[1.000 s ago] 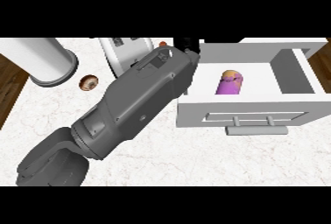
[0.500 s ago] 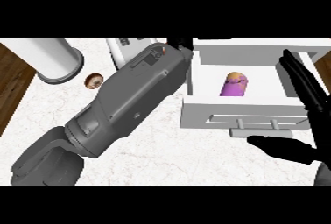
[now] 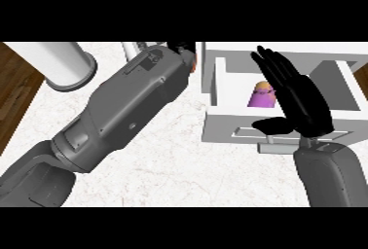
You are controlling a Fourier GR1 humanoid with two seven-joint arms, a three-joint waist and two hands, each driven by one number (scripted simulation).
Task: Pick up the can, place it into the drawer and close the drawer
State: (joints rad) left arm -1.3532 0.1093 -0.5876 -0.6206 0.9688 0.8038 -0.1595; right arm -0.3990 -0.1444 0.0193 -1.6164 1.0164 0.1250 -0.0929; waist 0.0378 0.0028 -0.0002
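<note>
White cylinder stood at the far-left corner of the marble table, dark wood floor beyond the edge. Left forearm ran diagonally up across the table; left hand mostly hidden at the top edge, beside the drawer's left wall, so couldn't tell its finger state. White drawer was open on the right, purple can inside, lying on its side, near the middle. Right hand hovered over the drawer's right half, fingers straight and extended away from the robot, thumb out left above the front panel and handle. It held nothing.
</note>
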